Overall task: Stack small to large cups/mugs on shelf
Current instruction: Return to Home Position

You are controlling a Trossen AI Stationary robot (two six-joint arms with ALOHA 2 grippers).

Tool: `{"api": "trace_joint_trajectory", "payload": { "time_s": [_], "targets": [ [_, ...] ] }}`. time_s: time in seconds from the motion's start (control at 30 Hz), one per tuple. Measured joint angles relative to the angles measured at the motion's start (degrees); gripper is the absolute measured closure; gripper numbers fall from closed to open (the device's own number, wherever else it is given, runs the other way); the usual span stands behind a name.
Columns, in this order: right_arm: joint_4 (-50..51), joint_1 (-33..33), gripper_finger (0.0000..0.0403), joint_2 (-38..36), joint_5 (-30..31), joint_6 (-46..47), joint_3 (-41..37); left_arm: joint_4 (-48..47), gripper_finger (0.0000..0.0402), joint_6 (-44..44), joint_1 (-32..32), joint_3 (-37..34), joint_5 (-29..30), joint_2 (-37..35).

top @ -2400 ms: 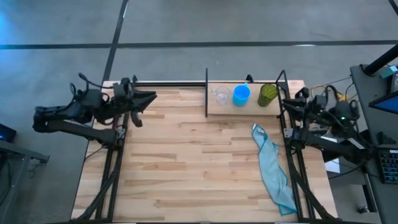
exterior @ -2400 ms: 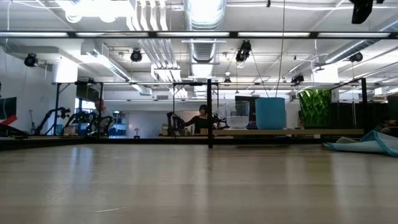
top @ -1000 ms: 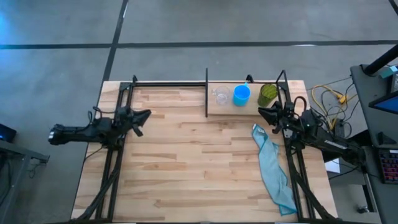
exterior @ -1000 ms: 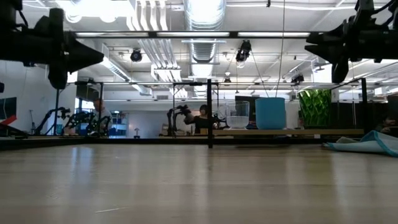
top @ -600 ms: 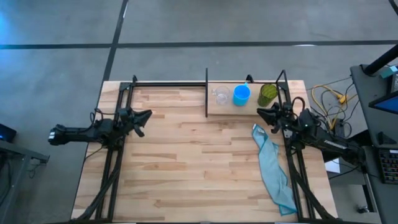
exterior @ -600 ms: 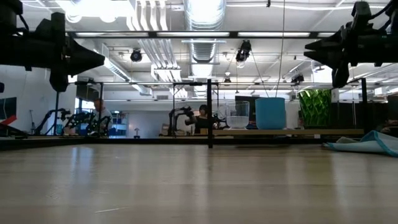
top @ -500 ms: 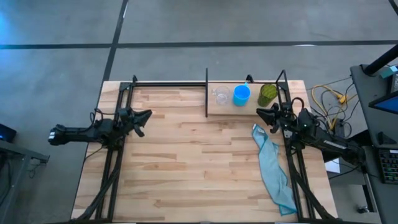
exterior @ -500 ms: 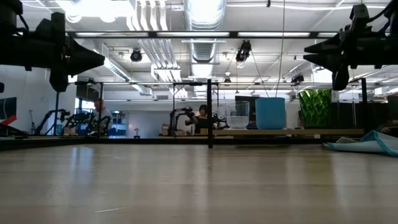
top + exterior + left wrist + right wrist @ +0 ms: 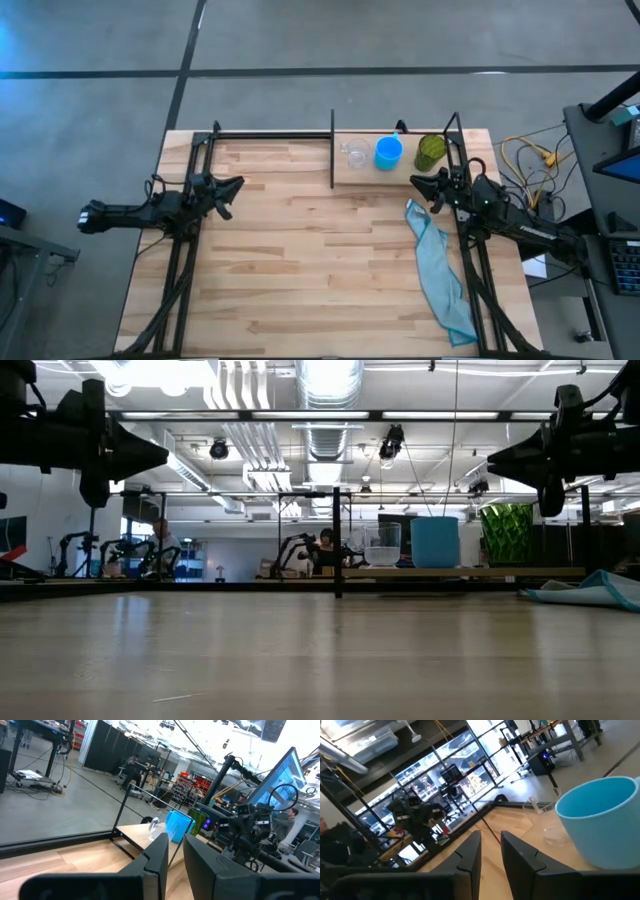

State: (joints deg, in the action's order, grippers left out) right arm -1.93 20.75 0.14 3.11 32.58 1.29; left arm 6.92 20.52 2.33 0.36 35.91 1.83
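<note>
**Both arms raised off the table, three cups side by side on the shelf**

Nearest to me on the table (image 9: 300, 270), a pale blue cloth (image 9: 437, 270) lies in a long crumpled strip down the right side. Its far end reaches up towards the shelf (image 9: 365, 176).

Further in, I have the left gripper (image 9: 238, 183) hanging over the table's left edge and pointing inward. In the low view it sits well above the wood. Its wrist camera shows me the jaws drawn close together with only a thin slit between them and nothing in it.

The right gripper (image 9: 414, 181) hovers opposite, over the cloth's far end and just in front of the shelf's right part. It is near the green cup (image 9: 430, 152) but not touching it, and it too is raised clear of the table. From its own camera I see its jaws likewise pressed near each other, gripping nothing.

Farther back, the shelf lies along the table's far edge, right of centre. Three cups stand upright on it in a row, each apart from the next and none inside another. The clear cup (image 9: 355, 154) is on the left. The blue mug (image 9: 388, 152) is in the middle. The green cup is on the right, close to the frame's post.

Beyond the table, the low view gives me the workshop with benches and other arms. A person (image 9: 325, 548) sits at one of the benches.
</note>
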Motion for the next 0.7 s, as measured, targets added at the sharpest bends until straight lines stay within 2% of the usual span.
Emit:
{"api": "trace_joint_trajectory", "payload": {
  "time_s": [0.7],
  "targets": [
    [0.5,0.0,0.0327,0.4,0.0,0.4,-0.8,-0.2,0.0356,0.1,0.0,-0.1,-0.1,1.5]
  ]
}}
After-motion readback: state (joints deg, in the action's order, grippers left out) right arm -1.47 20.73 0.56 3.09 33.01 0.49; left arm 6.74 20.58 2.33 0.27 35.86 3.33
